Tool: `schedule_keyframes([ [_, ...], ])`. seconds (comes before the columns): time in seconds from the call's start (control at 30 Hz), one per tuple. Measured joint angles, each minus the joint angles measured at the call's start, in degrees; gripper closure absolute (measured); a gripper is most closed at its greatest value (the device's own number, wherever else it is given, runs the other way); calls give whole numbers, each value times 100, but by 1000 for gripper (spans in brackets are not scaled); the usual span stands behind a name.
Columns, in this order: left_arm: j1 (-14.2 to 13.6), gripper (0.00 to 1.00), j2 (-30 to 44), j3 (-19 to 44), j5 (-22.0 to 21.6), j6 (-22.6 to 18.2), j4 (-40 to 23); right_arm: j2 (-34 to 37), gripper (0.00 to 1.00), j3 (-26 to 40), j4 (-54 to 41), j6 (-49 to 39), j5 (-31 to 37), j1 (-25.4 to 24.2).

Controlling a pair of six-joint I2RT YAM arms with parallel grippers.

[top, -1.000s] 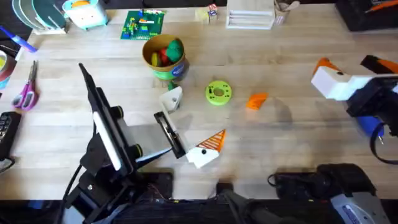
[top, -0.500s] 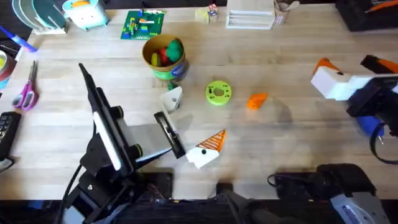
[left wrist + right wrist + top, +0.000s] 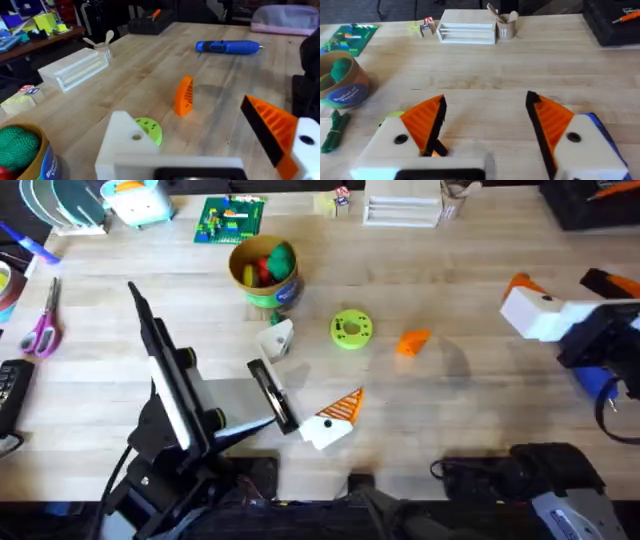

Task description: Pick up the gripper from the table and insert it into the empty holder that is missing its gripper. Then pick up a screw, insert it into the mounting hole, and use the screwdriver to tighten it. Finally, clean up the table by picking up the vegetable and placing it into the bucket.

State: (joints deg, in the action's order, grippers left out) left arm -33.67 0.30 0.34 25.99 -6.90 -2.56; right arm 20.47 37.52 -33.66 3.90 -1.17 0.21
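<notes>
Orange gripper (image 3: 412, 342) lies free on table (image 3: 450, 300), between both arms. We judge left pincer nearer, right open, empty. Left pincer (image 3: 305, 385) open, bare holder (image 3: 276, 338) facing gripper.

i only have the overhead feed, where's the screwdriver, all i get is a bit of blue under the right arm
observer: In the left wrist view the screwdriver lies flat on the table, beyond the loose gripper, which stands on edge.
operator: and the veg, can't make it out
observer: The right wrist view shows the vegetable lying on the table beside the bucket, not in it.
operator: right arm's fingers both padded?
observer: Yes. The right gripper has an orange pad on each finger, and the fingers are spread apart.
</notes>
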Motion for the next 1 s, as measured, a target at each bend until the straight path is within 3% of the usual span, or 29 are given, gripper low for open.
schedule_keyframes([
  [0.37, 0, 9, 0, -2, 33, 1089, 430, 39, 11, 9, -321, 293, -156, 0],
  [0.6, 0, 9, 2, -2, 31, 1488, -38, 978, 11, 20, -661, -82, -616, 90],
  [0.83, 0, 9, 7, -1, 31, 1562, -33, 1887, 11, 168, -715, -811, -686, 824],
  [1.0, 0, 9, 7, 0, 31, 1578, -34, 2472, 11, 253, -699, -1429, -354, 1505],
])
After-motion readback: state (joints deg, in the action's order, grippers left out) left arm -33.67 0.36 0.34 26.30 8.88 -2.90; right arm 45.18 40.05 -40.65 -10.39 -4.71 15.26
